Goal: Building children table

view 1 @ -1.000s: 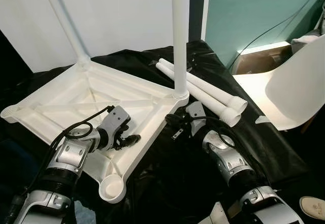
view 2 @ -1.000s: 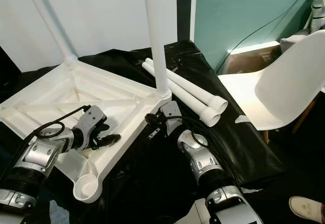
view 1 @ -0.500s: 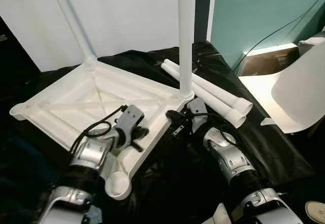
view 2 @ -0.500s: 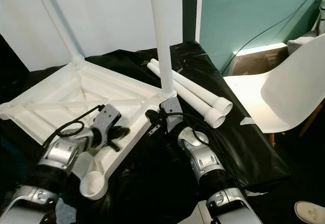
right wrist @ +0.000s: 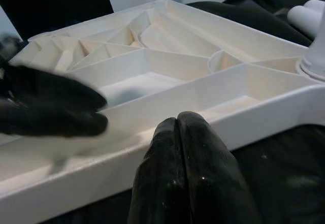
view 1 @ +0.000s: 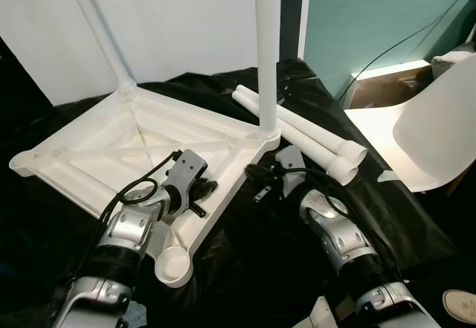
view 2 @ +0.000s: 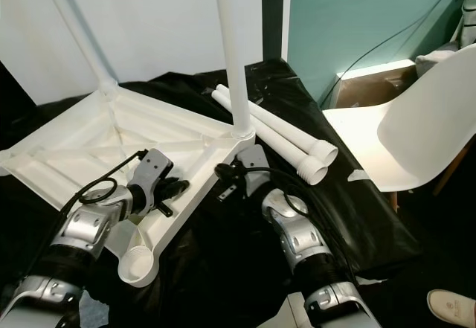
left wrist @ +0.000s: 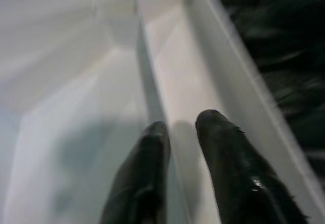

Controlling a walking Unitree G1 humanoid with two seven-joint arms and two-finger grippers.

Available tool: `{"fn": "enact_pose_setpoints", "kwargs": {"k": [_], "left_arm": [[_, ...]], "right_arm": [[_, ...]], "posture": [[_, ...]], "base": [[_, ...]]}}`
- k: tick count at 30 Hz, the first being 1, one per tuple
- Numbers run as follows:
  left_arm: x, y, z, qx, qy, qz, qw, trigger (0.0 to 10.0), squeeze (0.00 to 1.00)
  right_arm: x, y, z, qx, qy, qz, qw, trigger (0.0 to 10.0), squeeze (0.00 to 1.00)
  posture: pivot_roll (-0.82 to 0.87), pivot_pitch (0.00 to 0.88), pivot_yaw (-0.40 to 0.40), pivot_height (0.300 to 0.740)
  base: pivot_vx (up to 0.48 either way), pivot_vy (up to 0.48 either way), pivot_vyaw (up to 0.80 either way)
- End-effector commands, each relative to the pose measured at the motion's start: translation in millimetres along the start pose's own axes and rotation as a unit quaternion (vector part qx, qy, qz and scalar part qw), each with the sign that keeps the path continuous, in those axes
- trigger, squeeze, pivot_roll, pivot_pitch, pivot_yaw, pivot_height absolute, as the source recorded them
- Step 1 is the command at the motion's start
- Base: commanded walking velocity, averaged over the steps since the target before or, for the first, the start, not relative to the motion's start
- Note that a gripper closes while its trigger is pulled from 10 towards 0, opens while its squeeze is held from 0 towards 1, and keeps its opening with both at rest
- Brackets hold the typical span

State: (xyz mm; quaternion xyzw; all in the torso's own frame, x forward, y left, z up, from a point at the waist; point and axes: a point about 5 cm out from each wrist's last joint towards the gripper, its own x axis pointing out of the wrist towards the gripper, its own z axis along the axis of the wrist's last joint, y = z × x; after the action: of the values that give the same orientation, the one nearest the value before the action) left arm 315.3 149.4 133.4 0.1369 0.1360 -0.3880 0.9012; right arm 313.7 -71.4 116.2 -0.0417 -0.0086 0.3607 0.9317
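- A white plastic tabletop (view 1: 111, 138) lies upside down on a surface draped in crinkled black plastic sheet (view 1: 245, 268), its ribbed underside facing up.
- Two white legs stand upright in its corner sockets: one leg (view 1: 265, 53) at the corner nearest the robot's right arm, the far leg (view 1: 97, 27) at the back corner.
- Two loose legs (view 1: 305, 131) lie side by side on the black sheet just beyond the right arm, their flared ends pointing toward the white chair.
- An empty round socket (view 1: 173, 265) sits at the tabletop's near corner.
- The left gripper (view 1: 206, 191) is over the tabletop's near edge; in the left wrist view its fingers (left wrist: 147, 173) are a small way apart, straddling a thin rib of the underside, and hold nothing.
- The right gripper (right wrist: 185, 132) is low on the black sheet beside the tabletop's rim, near the base of the standing leg; in the right wrist view its fingertips are pressed together with nothing between them.
- A white moulded chair (view 1: 439, 131) stands at the robot's right, by a teal wall (view 1: 372, 15).
- A black cable (view 1: 405, 38) runs across that wall.
- A white panel (view 1: 178, 23) stands behind the surface.
- A pale shoe (view 1: 461, 303) lies on the floor at the lower right.
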Motion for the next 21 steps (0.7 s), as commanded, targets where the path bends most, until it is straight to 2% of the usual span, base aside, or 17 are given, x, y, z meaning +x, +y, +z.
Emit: {"fn": "enact_pose_setpoints", "kwargs": {"k": [1,5,6,7,11,15,21], "left_arm": [[-4.9,-12.2,6,0.015,-0.019,-0.105,0.994,10.0,1.0],[-16.5,-12.9,11,0.03,-0.03,-0.155,0.987,10.0,1.0],[-18.5,-11.1,10,0.037,-0.028,-0.161,0.986,10.0,0.39],[-20.5,-8.9,9,0.047,-0.023,-0.166,0.985,10.0,0.0],[-28.2,-0.5,3,0.063,-0.004,-0.18,0.982,10.0,0.0],[-35.5,4.2,-3,0.057,0.011,-0.197,0.979,10.0,0.0],[-44.4,20.9,-24,0.06,0.081,-0.195,0.976,10.0,0.0]], "right_arm": [[2.9,5.1,0,0.001,0.002,0.01,1.0,10.0,0.0],[3.3,6.2,-1,0.001,0.006,0.012,1.0,10.0,0.0],[3.4,6.4,-1,0.001,0.007,0.012,1.0,10.0,0.0],[3.6,6.7,-2,0.001,0.008,0.013,1.0,10.0,0.0],[3.6,8.9,-2,0.0,0.01,0.016,1.0,10.0,0.0],[3.6,9.3,-2,0.0,0.012,0.016,1.0,10.0,0.0],[2.8,9.8,-4,0.0,0.013,0.015,1.0,10.0,0.0]], "posture": [[0.06,0.0,0.088,0.74],[0.06,0.0,0.088,0.74],[0.06,0.0,0.087,0.74],[0.06,0.0,0.086,0.74],[0.06,0.0,0.087,0.74],[0.06,0.0,0.086,0.74],[0.05,0.0,0.085,0.74]], "base": [[0.0,0.0,0.0],[0.0,0.0,0.0],[0.0,0.0,0.0],[0.0,0.0,0.0],[0.0,0.0,0.0],[0.0,0.0,0.0],[0.0,0.0,0.0]]}}
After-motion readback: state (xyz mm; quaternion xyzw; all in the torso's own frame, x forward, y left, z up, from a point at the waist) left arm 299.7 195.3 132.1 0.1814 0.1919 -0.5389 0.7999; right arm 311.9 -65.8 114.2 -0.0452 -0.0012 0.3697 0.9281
